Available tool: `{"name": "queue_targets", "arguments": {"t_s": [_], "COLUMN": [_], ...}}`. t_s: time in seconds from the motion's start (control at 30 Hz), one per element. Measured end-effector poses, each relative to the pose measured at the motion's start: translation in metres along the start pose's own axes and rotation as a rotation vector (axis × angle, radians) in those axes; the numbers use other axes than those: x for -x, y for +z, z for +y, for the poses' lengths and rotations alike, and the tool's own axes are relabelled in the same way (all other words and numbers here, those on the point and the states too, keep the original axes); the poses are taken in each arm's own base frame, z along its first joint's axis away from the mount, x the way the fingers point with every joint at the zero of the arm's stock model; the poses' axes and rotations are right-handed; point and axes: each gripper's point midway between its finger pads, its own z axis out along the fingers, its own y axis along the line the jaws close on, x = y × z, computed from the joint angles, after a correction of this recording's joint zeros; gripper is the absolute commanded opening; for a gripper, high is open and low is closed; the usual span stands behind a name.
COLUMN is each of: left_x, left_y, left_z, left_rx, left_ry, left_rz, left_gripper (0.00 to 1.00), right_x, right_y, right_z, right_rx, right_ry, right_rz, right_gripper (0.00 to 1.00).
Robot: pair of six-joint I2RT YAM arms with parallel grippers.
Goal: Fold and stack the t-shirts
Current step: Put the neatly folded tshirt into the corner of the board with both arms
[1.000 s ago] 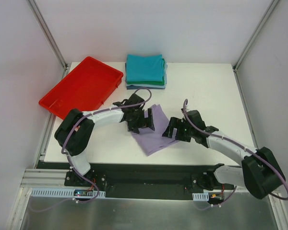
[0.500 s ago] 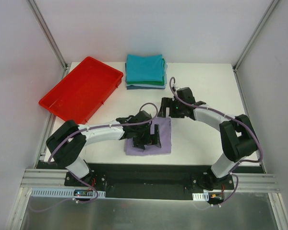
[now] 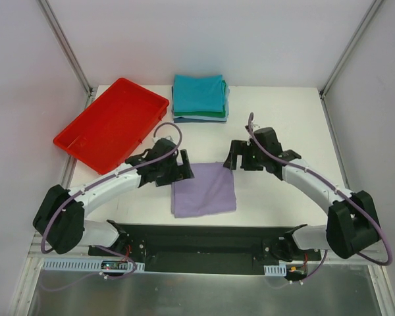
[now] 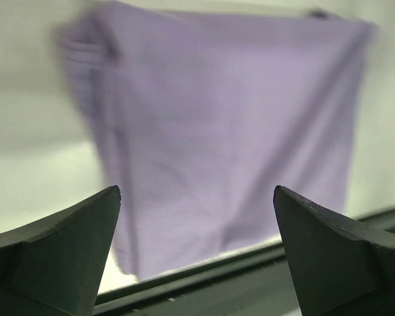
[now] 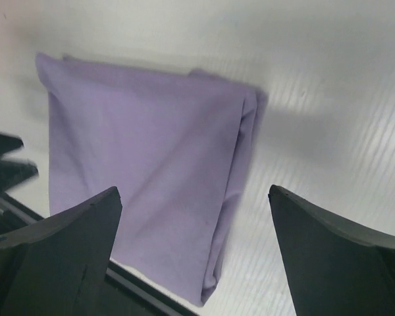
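Observation:
The lavender t-shirt [image 3: 203,189] lies folded into a flat square near the table's front edge. It also shows in the left wrist view [image 4: 224,138] and in the right wrist view [image 5: 145,178]. A stack of folded shirts [image 3: 199,97], teal on top with green, light-blue and navy under it, sits at the back. My left gripper [image 3: 180,172] is open and empty, just off the lavender shirt's upper left corner. My right gripper [image 3: 237,158] is open and empty, just off its upper right corner.
A red plastic tray [image 3: 112,122] sits at the back left, overhanging the table's left edge. The black front rail [image 3: 204,237] runs along the near edge, just below the lavender shirt.
The left gripper has pulled back up and left off the lavender shirt, leaving it flat. The right gripper has risen slightly, beside the shirt's corner.

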Motion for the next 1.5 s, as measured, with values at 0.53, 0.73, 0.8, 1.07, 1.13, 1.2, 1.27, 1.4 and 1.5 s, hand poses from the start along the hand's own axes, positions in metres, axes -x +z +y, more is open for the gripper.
{"name": "queue_targets", "arguments": {"t_s": [0.53, 0.73, 0.8, 1.07, 1.13, 1.2, 1.27, 1.4, 1.5], "left_x": [0.003, 0.006, 0.006, 0.006, 0.005, 0.005, 0.005, 0.005, 0.006], "left_y": [0.055, 0.058, 0.059, 0.059, 0.059, 0.059, 0.059, 0.059, 0.059], "left_z": [0.07, 0.078, 0.078, 0.077, 0.078, 0.078, 0.078, 0.076, 0.075], "left_rx": [0.231, 0.242, 0.235, 0.225, 0.221, 0.216, 0.211, 0.198, 0.188], "left_ry": [-0.074, -0.098, -0.105, -0.106, -0.105, -0.102, -0.099, -0.092, -0.088], "left_rz": [0.088, 0.077, 0.077, 0.076, 0.071, 0.066, 0.064, 0.065, 0.069], "left_gripper": [0.34, 0.06, 0.0, 0.0, 0.0, 0.0, 0.0, 0.0, 0.0], "right_x": [-0.101, -0.1, -0.101, -0.107, -0.107, -0.107, -0.108, -0.109, -0.11], "right_y": [0.031, 0.037, 0.039, 0.045, 0.046, 0.047, 0.05, 0.058, 0.062], "right_z": [-0.012, -0.007, -0.004, 0.005, 0.005, 0.005, 0.005, 0.013, 0.019], "right_rx": [-0.139, -0.122, -0.115, -0.12, -0.131, -0.138, -0.145, -0.147, -0.145], "right_ry": [0.105, 0.122, 0.117, 0.106, 0.112, 0.115, 0.116, 0.096, 0.071], "right_rz": [0.287, 0.275, 0.275, 0.272, 0.265, 0.262, 0.259, 0.262, 0.261], "right_gripper": [0.77, 0.7, 0.66, 0.59, 0.57, 0.5, 0.43, 0.21, 0.11]}}
